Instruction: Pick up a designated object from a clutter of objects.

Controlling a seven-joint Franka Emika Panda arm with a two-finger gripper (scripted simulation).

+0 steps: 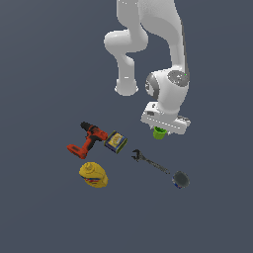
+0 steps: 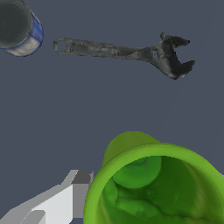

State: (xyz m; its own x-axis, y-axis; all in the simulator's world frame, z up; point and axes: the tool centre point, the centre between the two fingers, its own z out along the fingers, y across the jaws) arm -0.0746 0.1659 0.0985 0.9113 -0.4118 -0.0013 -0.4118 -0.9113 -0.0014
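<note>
Wrist view shows the gripper (image 2: 144, 205) pinching the green cup (image 2: 153, 183) by its rim, near the wrench (image 2: 122, 51), so the grasp looks made and a straight lift comes next.

You see a bright green cup (image 1: 159, 133), plain, no pattern, its inside a deeper mottled green in the wrist view. Drill (image 1: 87, 140): red body, black chuck and trim. Domed object (image 1: 93, 175): yellow with small red marks. Box (image 1: 116, 142): blue edges, yellow face. Wrench (image 1: 150, 162): dark grey, blotchy, worn-looking. Round can (image 2: 17, 26): dark grey top, blue and pale band on its side. Arm (image 1: 168, 74): white, grey joints. Floor (image 1: 44, 74): flat slate blue-grey.
</note>
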